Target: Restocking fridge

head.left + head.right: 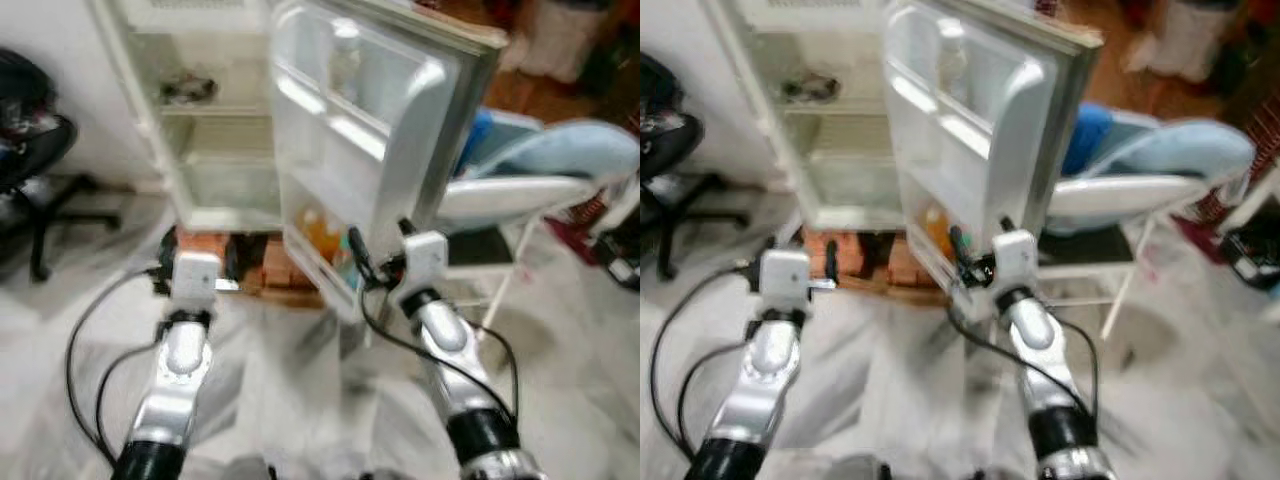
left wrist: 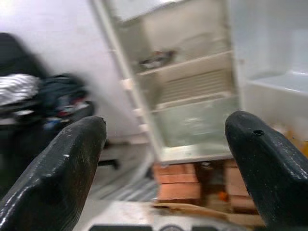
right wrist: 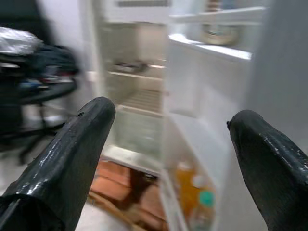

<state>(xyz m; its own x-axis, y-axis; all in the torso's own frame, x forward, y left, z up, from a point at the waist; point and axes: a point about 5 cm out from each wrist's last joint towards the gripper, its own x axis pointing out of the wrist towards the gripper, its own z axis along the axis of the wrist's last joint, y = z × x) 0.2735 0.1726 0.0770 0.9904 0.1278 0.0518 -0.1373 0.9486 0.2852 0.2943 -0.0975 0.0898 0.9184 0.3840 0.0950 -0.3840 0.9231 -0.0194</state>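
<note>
Fridge: I see it ahead of me against the white wall, standing on bricks. Cabinet open; a dark item sits on an upper shelf, too blurred for me to name. The lower shelves look bare.

Door: swung wide toward me, inner side facing left. A clear bottle stands in the upper door rack. In the bottom rack, an orange bottle and, just beside it, something with a teal cap.

Left gripper: I hold it out low in front of the cabinet, pointing at the bricks and the fridge's bottom edge. Jaws spread wide, nothing between them.

Right gripper: raised near the lower edge of the door, close to the bottom rack. Jaws spread wide, holding nothing. A black cable loops off this arm.

Office chair: black, to the left of the fridge, with dark bundles piled on it.

White chair: right of the door, with pale blue cloth draped over it.

Floor: pale, marbled. Head views are motion-blurred, so I cannot make out finer detail.
</note>
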